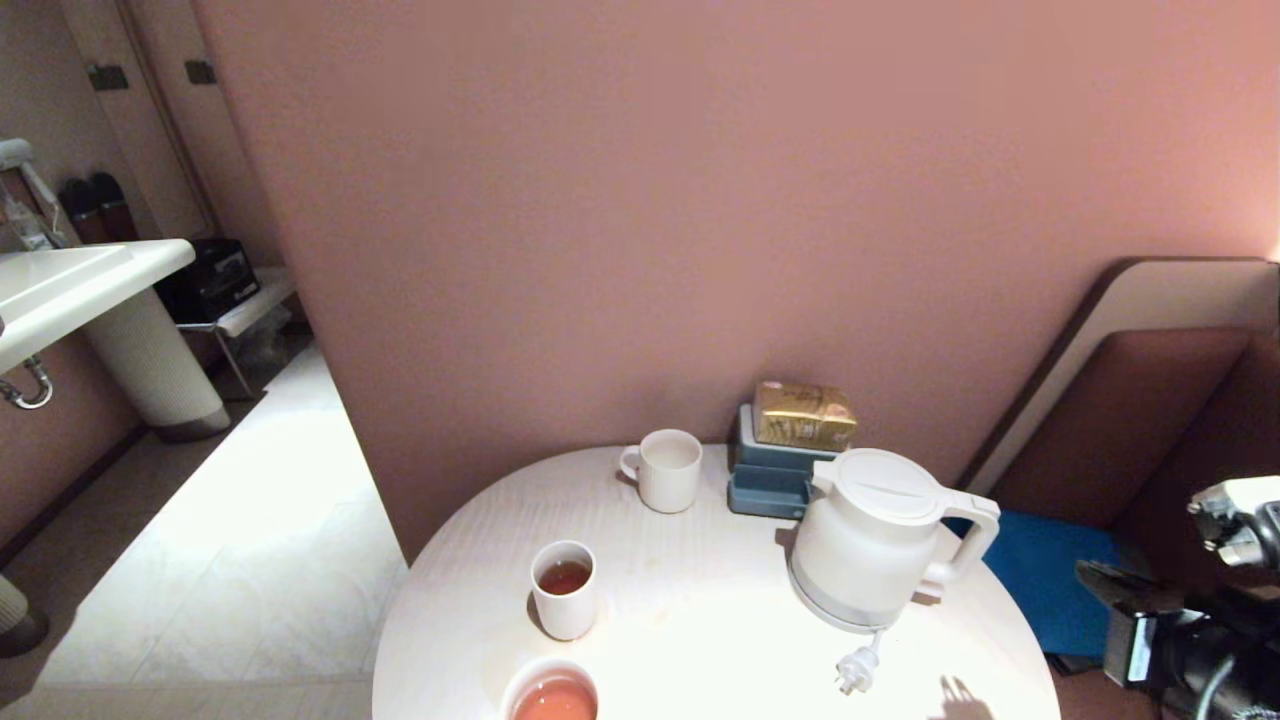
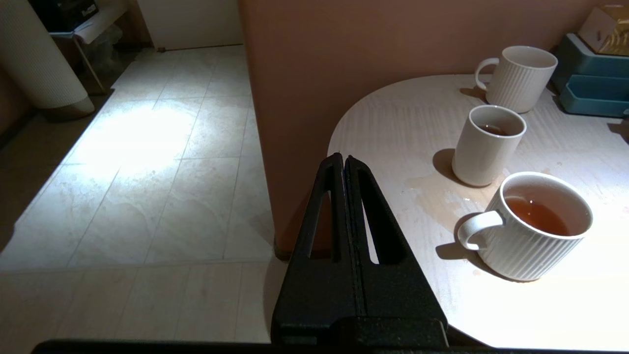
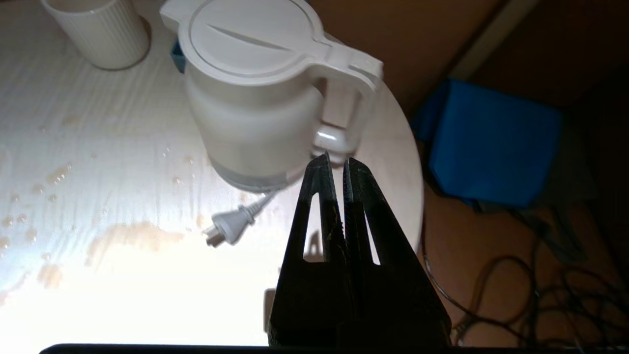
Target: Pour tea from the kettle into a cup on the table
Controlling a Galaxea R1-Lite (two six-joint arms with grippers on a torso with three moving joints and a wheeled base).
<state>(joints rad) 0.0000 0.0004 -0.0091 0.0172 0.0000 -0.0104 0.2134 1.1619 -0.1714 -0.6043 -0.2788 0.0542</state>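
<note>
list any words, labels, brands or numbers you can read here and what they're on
None can be read.
gold packet on the blue-grey box: faint marks, too blurred to read.
kettle, ribbed mug and cup: plain white, no print showing.
black case by the sink: nothing legible.
</note>
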